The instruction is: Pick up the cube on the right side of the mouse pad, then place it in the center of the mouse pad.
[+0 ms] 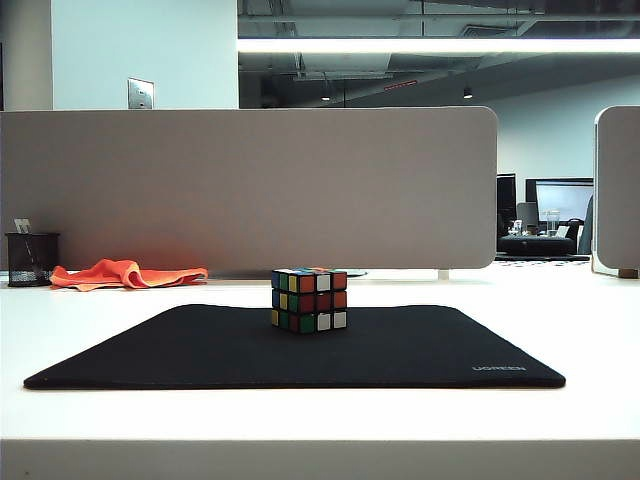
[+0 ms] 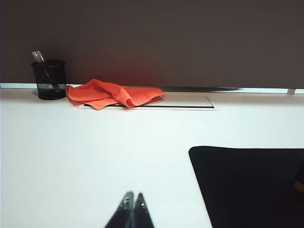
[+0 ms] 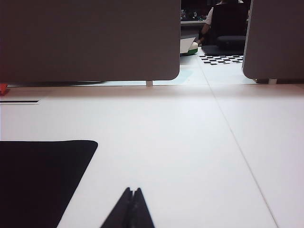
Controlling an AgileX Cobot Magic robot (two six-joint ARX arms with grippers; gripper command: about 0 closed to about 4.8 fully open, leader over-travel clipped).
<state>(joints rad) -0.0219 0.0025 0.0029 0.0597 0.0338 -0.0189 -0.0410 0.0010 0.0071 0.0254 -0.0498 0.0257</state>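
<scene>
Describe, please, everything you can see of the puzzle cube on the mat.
The cube is a three-by-three puzzle with a black frame and scrambled stickers: red, orange, white, green, yellow and blue. It looks like glossy plastic. It stands upright and flat on the black mouse pad, about midway across it and toward its far edge, turned so one corner edge faces the exterior camera and two sides show. Only the pad touches it; neither hand is near it in that view.

Only the tips of the robot are showing. The left gripper (image 2: 132, 202) is appearing as two dark, tapering, slightly glossy points, jaws pressed together. The right gripper (image 3: 132, 197) is showing matte black, pointed jaws, likewise closed.
</scene>
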